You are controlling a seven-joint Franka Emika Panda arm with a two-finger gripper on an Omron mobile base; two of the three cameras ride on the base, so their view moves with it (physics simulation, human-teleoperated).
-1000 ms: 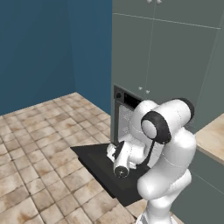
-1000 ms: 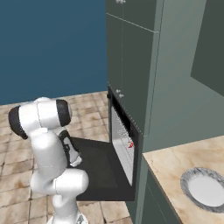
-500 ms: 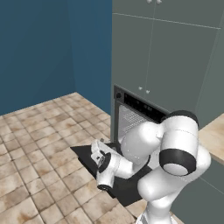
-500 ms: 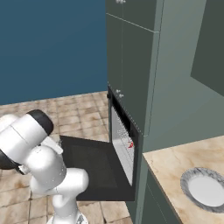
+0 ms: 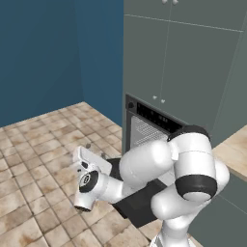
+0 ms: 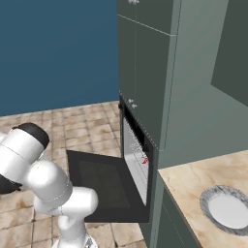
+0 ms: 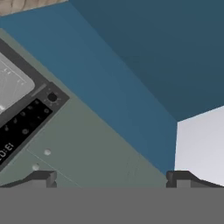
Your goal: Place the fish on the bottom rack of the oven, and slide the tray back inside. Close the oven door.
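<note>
Within the last second, swung away from the oven (image 5: 153, 115) mouth and out to the left. Now holding the claw (image 5: 95, 150) low beside the outer edge of the oven door (image 5: 139, 208), above the floor tiles (image 5: 43, 140), where a second ago bent over the door right at the opening. Claw spread wide with nothing between the fingertips (image 7: 42, 177); pointing up and back toward the control strip (image 7: 22, 127) and one round knob (image 7: 52, 98). Door still dropped fully flat, unchanged over the second. From the right base view, a small red-orange speck inside the cavity: most likely the fish (image 6: 145, 160), lying on the bottom rack (image 6: 134, 154), too small to make out in detail. Rack apparently pushed in, with none of it overhanging the door. So, judging by that: placing and sliding probably done, closing alone left. Looks like lining up to get under the door's free edge and lift; needs a low approach from outside the edge, not a push from above. Round grey plate (image 6: 227, 209) on the countertop (image 6: 191, 178) to the right, well apart from all this.
</note>
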